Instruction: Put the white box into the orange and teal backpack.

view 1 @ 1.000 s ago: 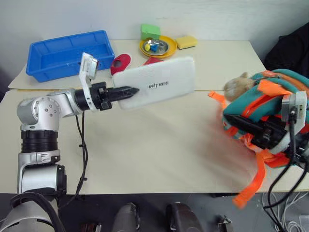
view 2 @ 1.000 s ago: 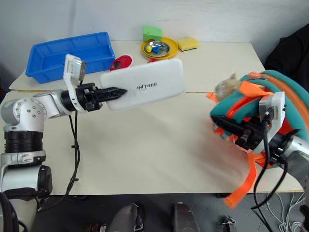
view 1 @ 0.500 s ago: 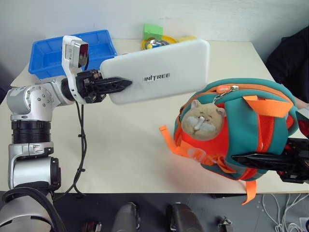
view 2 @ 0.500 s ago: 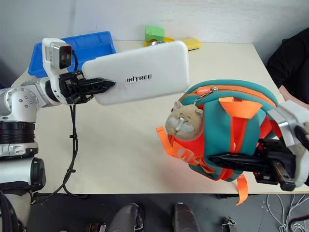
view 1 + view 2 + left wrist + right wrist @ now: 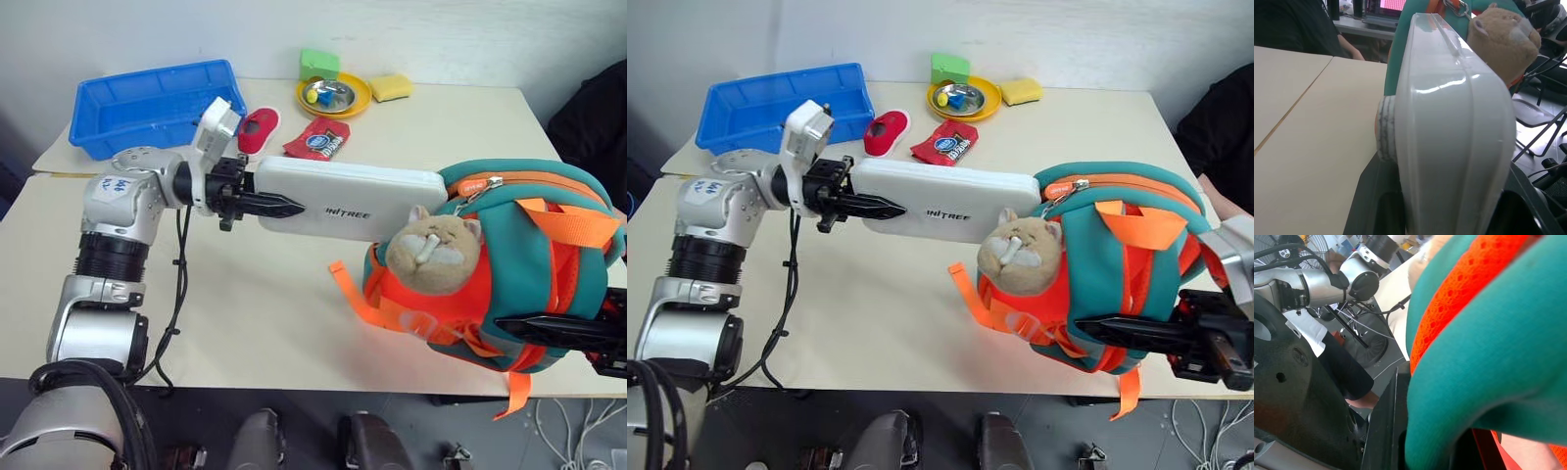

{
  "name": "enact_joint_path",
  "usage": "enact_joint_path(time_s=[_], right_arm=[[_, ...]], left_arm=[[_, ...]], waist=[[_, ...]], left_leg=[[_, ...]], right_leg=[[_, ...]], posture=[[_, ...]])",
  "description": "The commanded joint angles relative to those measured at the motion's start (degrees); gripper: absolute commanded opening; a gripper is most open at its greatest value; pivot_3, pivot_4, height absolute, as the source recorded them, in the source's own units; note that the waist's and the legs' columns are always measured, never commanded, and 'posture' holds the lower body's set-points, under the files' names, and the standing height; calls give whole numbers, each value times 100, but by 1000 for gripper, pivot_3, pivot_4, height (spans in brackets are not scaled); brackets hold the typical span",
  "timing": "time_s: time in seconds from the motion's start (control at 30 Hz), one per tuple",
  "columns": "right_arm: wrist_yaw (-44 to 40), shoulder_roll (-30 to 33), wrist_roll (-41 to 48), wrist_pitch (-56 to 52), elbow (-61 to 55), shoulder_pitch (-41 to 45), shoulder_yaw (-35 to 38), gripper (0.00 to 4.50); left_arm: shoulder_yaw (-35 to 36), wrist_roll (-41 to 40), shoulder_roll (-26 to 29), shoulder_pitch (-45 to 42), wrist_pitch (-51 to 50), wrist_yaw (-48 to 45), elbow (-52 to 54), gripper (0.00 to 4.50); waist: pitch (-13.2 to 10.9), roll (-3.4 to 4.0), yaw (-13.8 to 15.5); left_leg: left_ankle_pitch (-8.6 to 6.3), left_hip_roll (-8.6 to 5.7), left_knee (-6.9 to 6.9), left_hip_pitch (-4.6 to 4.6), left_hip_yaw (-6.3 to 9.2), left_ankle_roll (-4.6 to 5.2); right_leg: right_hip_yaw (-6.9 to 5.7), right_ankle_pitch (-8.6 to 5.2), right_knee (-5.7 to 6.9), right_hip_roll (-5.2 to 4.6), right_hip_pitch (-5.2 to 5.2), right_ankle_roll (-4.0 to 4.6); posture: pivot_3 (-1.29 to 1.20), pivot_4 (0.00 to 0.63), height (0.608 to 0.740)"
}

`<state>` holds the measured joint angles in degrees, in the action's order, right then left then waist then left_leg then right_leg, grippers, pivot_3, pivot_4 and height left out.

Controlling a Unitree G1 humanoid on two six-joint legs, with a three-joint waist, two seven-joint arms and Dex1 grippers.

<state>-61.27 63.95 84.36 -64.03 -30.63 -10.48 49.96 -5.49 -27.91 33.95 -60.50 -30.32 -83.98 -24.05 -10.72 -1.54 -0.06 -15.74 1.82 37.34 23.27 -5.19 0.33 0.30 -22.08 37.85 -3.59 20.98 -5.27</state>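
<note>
Desk [image 5: 294, 313]: pale surface carrying everything; most of its near half is bare.
Orange and teal backpack [image 5: 529, 255]: held upright at the desk's right edge, teal top uppermost, orange straps hanging down; a tan plush animal [image 5: 434, 250] sits on the side that faces the left arm.
Blue bin [image 5: 147, 103]: at the far left corner, well apart from the work.
White box [image 5: 348, 199]: carried off the desk, lying roughly level and lengthwise toward the backpack; its far end is touching or just short of the teal top beside the zipper pull [image 5: 476, 188]. From the left wrist view the box's edge runs straight at the teal fabric.
Left end effector [image 5: 269, 206]: clamped on the near end of the white box.
Right end effector [image 5: 1146, 333]: closed on the backpack's lower side, teal and orange fabric pinched between its fingers in the right wrist view.
Small items at the back: a yellow plate [image 5: 334, 95], green block, yellow sponge and red packet, none involved.
Step in hand: presenting the box to the backpack's top; by my reading, insertion has not begun.
Opening: I cannot tell whether the zipper is parted wide enough.
Next move: likely line the box's leading end with the opening and push it in while the right arm steadies the bag.
</note>
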Motion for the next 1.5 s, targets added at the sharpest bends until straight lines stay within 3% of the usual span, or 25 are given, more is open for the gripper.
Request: enact_joint_path(time_s=[0.03,0.23,0.47,0.67,0.83,1.0,1.17,1.37,1.5], right_arm=[[-75,-47,-25,184,-107,76,66,25],[275,-175,-204,592,-190,552,-563,25],[654,-365,-553,909,-298,913,-1240,25],[899,-459,-620,949,-381,862,-1286,0],[1054,-549,-581,950,-486,582,-1121,0],[1143,-583,-662,1031,-551,430,-1146,0],[1237,-572,-580,1051,-539,480,-1187,0],[1442,-597,-440,1087,-586,646,-1312,0],[1710,-678,-305,1139,-645,660,-1302,0]], left_arm=[[-78,98,-89,-229,259,-220,225,1230],[-655,631,-782,-254,633,96,584,1230],[-1117,1643,-2217,-432,1020,1768,-4,1230],[-983,1465,-2191,-295,692,1643,329,3003],[-299,927,-1200,-161,418,1091,687,4404],[229,-418,-232,-196,-929,-207,1392,4455],[322,-972,-356,-409,-1611,50,1889,4455],[-786,605,-1301,-350,-143,1343,1791,4455],[-766,682,-1715,-348,-6,1753,1687,4455]], waist=[[0,0,-1],[0,0,18],[-1,-2,49],[0,0,-14],[0,1,-43],[0,1,-12],[0,1,22],[0,1,18],[0,2,-19]], left_leg=[[0,0,-1,0,0,0],[1,-1,7,0,3,2],[-3,-5,16,-1,6,11],[1,0,5,-5,6,4],[5,6,-1,-4,6,-2],[5,3,2,-1,7,-2],[2,-5,25,-1,44,4],[0,-12,37,-4,58,8],[-1,-10,30,-1,57,7]], right_leg=[[0,0,0,0,0,0],[-1,1,2,-2,-4,-2],[-2,5,-4,-3,-15,-9],[4,5,5,7,-2,-10],[6,5,9,10,4,-9],[3,5,6,5,0,-9],[-16,5,-9,-2,-36,-10],[-15,6,-10,3,-53,-10],[-6,6,-8,11,-39,-11]], posture=[[0,150,740],[0,150,740],[0,150,740],[0,150,740],[0,150,740],[0,150,740],[0,150,740],[0,150,740],[0,150,740]])
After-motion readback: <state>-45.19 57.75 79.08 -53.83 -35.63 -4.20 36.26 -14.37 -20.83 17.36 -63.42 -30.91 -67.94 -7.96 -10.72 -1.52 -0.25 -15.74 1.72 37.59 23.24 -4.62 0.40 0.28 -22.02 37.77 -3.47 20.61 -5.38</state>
